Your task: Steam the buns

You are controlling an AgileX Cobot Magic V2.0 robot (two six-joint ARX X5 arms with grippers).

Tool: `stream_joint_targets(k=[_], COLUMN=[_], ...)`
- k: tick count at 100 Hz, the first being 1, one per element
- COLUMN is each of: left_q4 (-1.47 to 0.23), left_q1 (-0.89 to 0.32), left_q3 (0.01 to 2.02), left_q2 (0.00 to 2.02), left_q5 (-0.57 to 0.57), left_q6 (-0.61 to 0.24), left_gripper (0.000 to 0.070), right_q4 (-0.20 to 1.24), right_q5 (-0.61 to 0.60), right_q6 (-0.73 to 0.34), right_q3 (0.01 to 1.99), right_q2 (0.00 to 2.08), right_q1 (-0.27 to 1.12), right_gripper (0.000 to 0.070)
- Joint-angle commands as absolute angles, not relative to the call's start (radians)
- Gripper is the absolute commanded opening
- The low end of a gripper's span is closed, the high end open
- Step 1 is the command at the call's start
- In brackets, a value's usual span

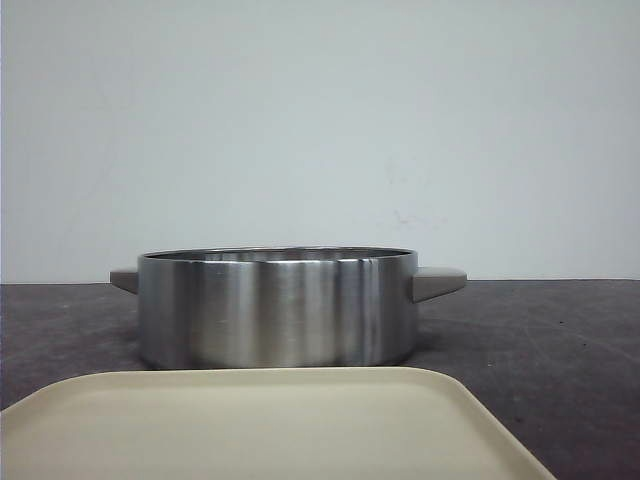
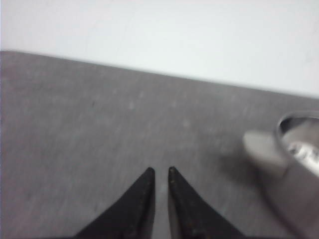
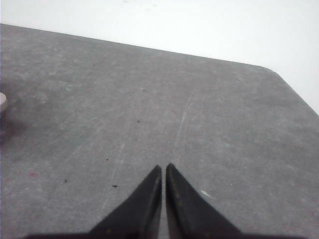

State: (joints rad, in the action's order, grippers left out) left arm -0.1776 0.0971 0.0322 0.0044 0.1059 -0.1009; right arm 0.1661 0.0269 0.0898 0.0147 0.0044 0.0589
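No buns show in any view. A brushed steel pot (image 1: 277,310) with two flat side handles stands on the dark table, and its inside is hidden from the front. In the left wrist view the pot (image 2: 299,164) and one handle (image 2: 261,147) lie off to one side of my left gripper (image 2: 160,170). That gripper hangs over bare table, its black fingers drawn together with a thin slit and nothing between them. My right gripper (image 3: 163,167) is shut too, over bare table. Neither gripper appears in the front view.
A cream tray (image 1: 260,425) lies in front of the pot at the near edge, with nothing showing on it. A white wall stands behind the table. The table's far edge and a rounded corner (image 3: 271,69) show in the right wrist view.
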Motion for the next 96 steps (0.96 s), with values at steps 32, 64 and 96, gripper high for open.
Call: stream_joint_targets(k=[32,64,96], left_q4=[-0.184,-0.184,-0.184], left_q1=[0.107,0.107,0.107], left_q3=[0.014,0.014,0.014], left_q2=[0.003,0.003,0.003], left_q5=[0.097,0.097,0.097], left_q6=[0.008,0.008,0.008], left_gripper=[0.0003,0.0003,0.0003], right_q4=[0.158,0.158,0.158], right_q5=[0.027,0.027,0.027], right_q6=[0.093,0.093,0.093], right_q3=[0.012,0.012,0.012], right_q2=[0.004,0.004,0.004], right_q1=[0.06,0.06,0.06], right_gripper=[0.0008,0.0007,0.0008])
